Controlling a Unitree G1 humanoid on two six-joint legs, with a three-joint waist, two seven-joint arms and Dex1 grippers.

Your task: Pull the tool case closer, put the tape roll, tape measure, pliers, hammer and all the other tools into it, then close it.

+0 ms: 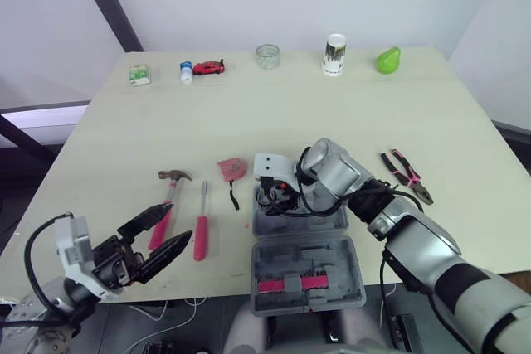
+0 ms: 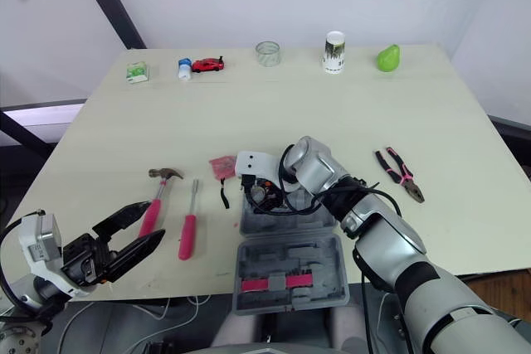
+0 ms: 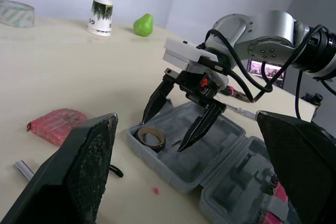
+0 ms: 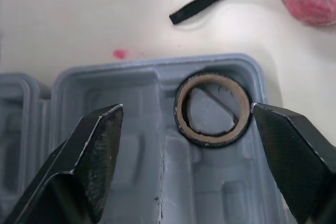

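Right end effector (image 3: 167,129) is hovering, fingers spread wide, over the tape roll (image 4: 210,139). The roll is lying flat in a corner of the open tool case (image 1: 332,254), across its moulded ridges. Left end effector (image 1: 178,224), also spread, is hovering beside the hammer (image 1: 172,192) on the tabletop (image 1: 332,113), idle for now.
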